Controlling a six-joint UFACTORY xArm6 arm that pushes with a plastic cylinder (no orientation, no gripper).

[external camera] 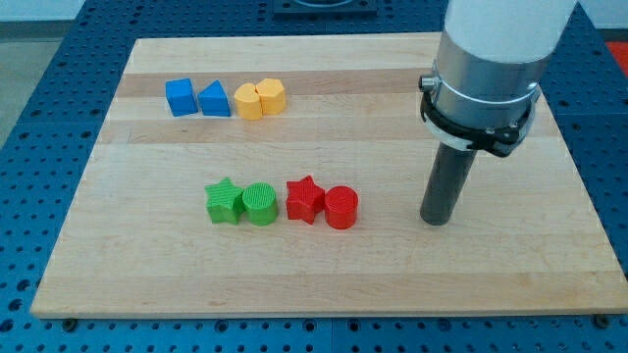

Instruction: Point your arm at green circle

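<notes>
The green circle (261,204) lies on the wooden board (324,275), left of the middle, in a row of blocks. A green star (225,201) touches its left side. A red star (305,199) sits just to its right, then a red circle (341,207). My tip (437,220) rests on the board at the view's right. It stands well to the right of the red circle, with a bare gap between them. It is about level with the row and far from the green circle.
Near the view's top left stand a blue cube (179,97), a blue triangle (214,99) and two yellow blocks (249,101) (272,95) in a row. The arm's white body (496,49) hangs over the board's top right.
</notes>
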